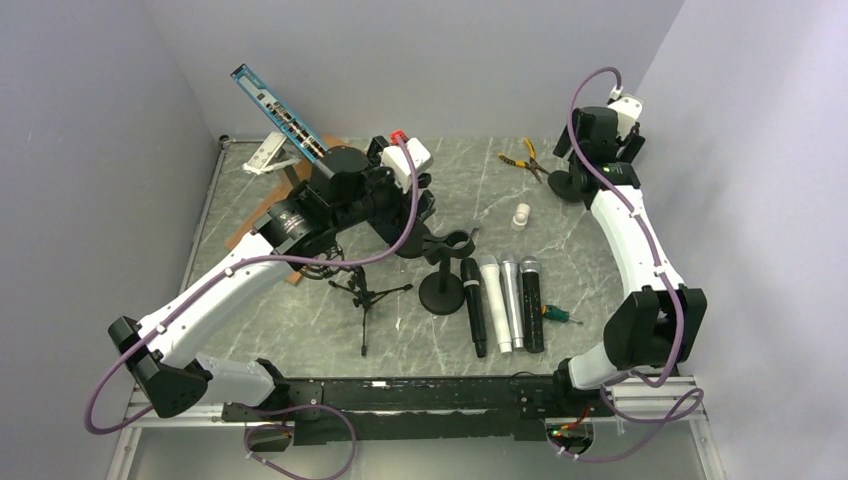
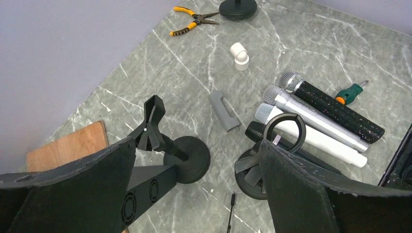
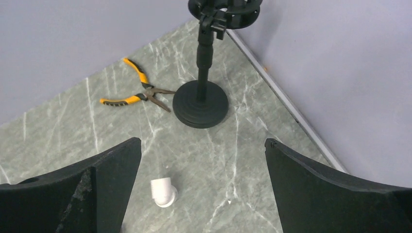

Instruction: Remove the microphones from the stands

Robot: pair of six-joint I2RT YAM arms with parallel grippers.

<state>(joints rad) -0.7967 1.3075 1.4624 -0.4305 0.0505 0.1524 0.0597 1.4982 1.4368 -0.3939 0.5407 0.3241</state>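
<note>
Several microphones (image 1: 502,302) lie side by side on the table: a black glittery one (image 2: 335,110), a silver one (image 2: 311,115), a white one (image 2: 316,138) and a plain black one (image 1: 472,305). A round-based stand (image 1: 441,290) beside them carries a bare ring holder (image 2: 285,127). A second stand (image 2: 187,159) has a bare clip (image 2: 154,121). My left gripper (image 2: 197,143) hangs open above these two stands, holding nothing. At the back right my right gripper (image 3: 202,141) is open and holds nothing, raised near a third stand (image 3: 200,103) whose holder (image 3: 224,8) looks bare.
A small tripod stand (image 1: 365,290) stands under the left arm. Yellow-handled pliers (image 3: 136,94), a white pipe elbow (image 3: 163,191), a grey clip (image 2: 223,111) and a green screwdriver (image 2: 351,92) lie on the marble table. A wooden board (image 2: 68,145) and a blue rack unit (image 1: 280,115) are at the back left.
</note>
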